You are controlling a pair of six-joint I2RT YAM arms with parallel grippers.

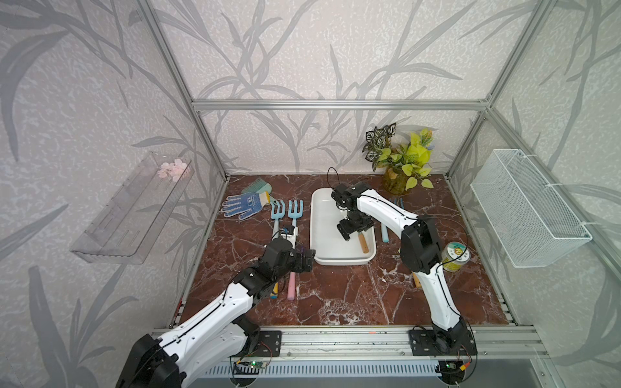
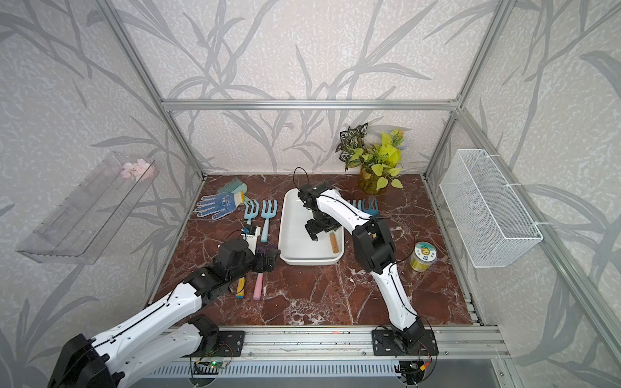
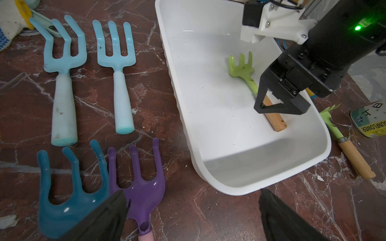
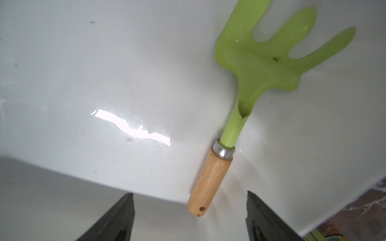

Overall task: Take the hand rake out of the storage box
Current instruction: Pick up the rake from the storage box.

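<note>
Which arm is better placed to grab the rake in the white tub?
Right: the right gripper hangs open inside the tub, fingers either side of the rake's handle. The left gripper sits outside, over other rakes.

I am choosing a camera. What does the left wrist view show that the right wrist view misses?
Left wrist only: two light blue rakes, a teal rake and a purple rake on the table. Right wrist only: the metal ring on the green hand rake. Both: that rake in the storage box, the open right gripper near its handle.
</note>
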